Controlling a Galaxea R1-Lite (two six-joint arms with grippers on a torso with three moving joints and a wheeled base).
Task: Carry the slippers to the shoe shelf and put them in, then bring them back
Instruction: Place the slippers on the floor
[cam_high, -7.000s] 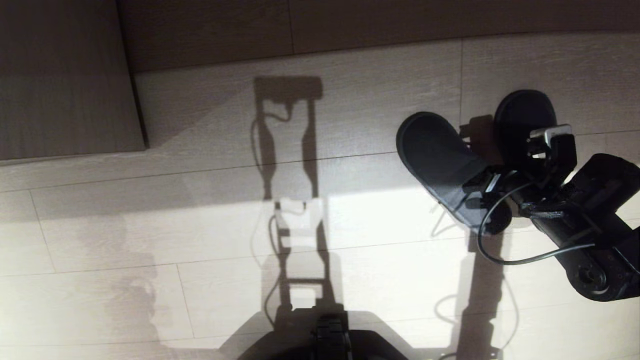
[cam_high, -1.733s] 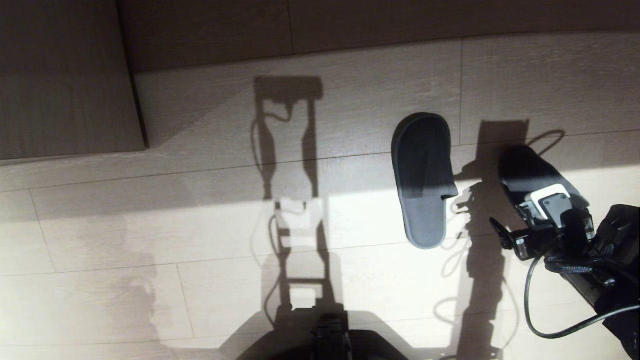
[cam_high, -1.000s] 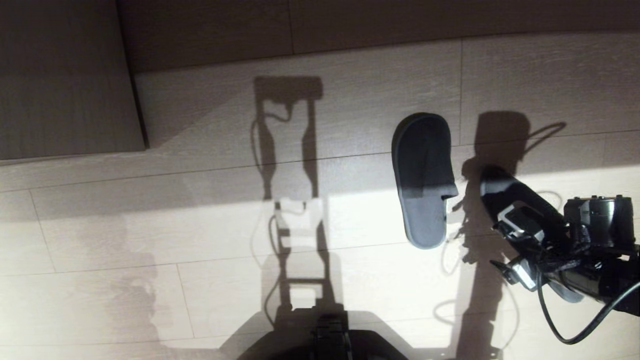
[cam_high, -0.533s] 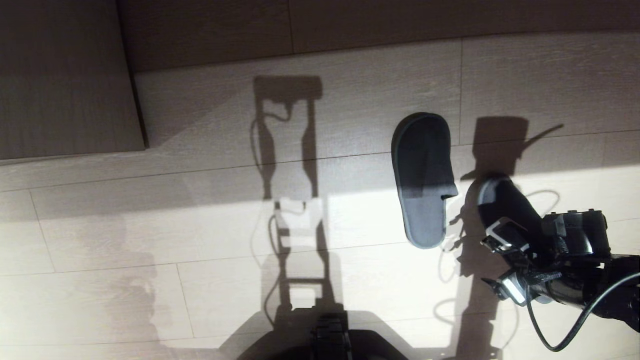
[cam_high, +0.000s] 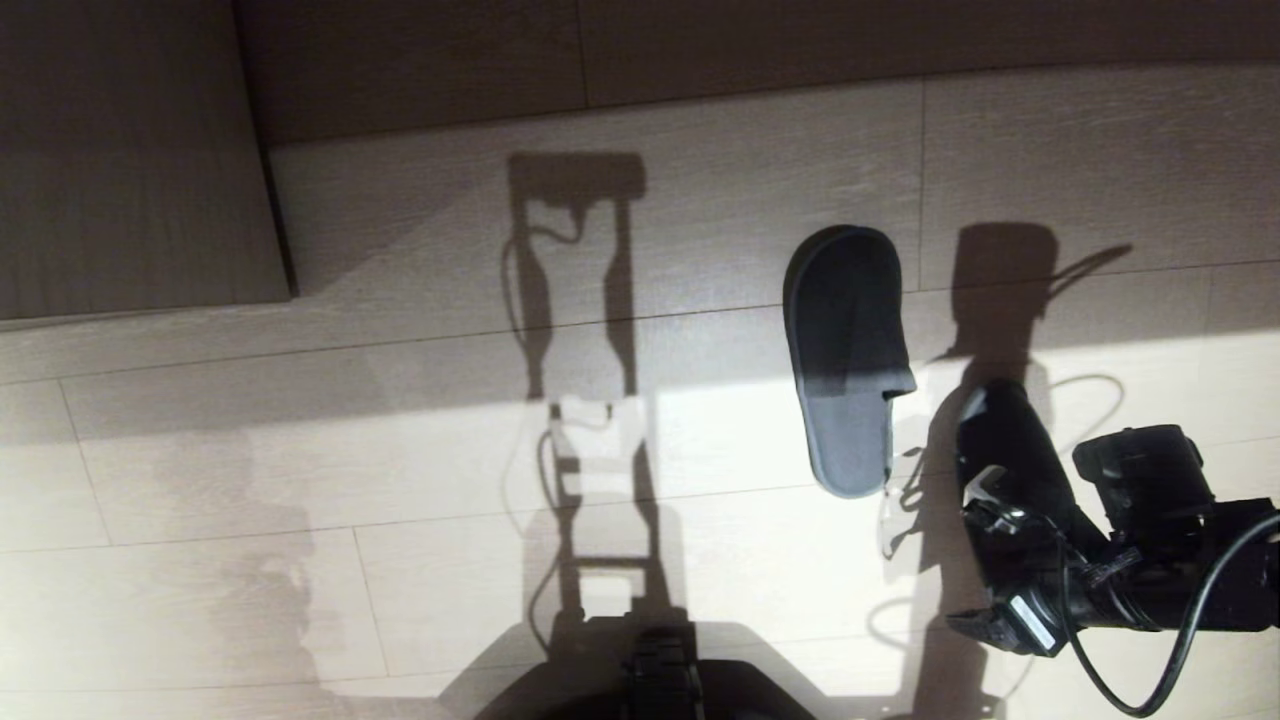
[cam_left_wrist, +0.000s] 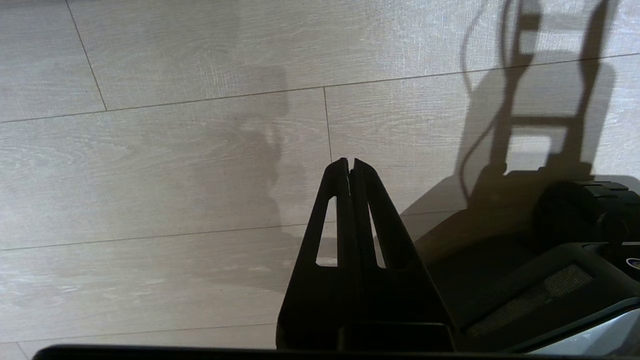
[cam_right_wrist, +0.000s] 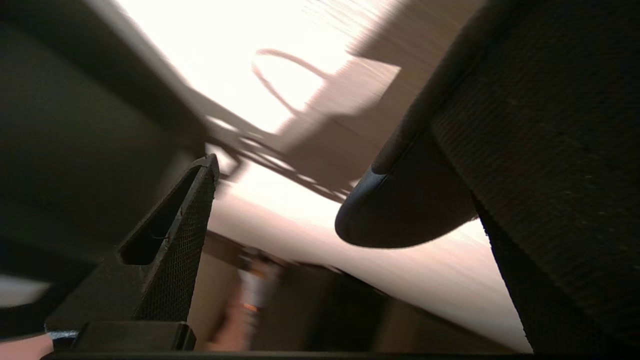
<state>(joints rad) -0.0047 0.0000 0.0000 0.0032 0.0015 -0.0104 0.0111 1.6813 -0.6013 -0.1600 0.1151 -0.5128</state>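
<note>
One grey-blue slipper (cam_high: 845, 360) lies flat on the floor, toe pointing away from me. The second slipper (cam_high: 1005, 450) is to its right, tilted up against the upper finger of my right gripper (cam_high: 975, 550). The jaws stand wide open. In the right wrist view one finger (cam_right_wrist: 192, 210) is bare, with floor showing across the gap. That second slipper (cam_right_wrist: 405, 215) fills the other side and hides the other finger. My left gripper (cam_left_wrist: 348, 161) is shut and empty, parked over the floor by the base. The shoe shelf is out of view.
A wood-grain furniture block (cam_high: 130, 150) with a dark edge stands at the far left. A darker wall base (cam_high: 700, 50) runs along the back. My base (cam_high: 660, 680) shows at the near edge, and a black cable (cam_high: 1150, 690) loops under the right wrist.
Both slippers were earlier at the right gripper; one now lies still on the floor. Over the last second the right wrist has rolled and swung nearer me, taking the other slipper along.
</note>
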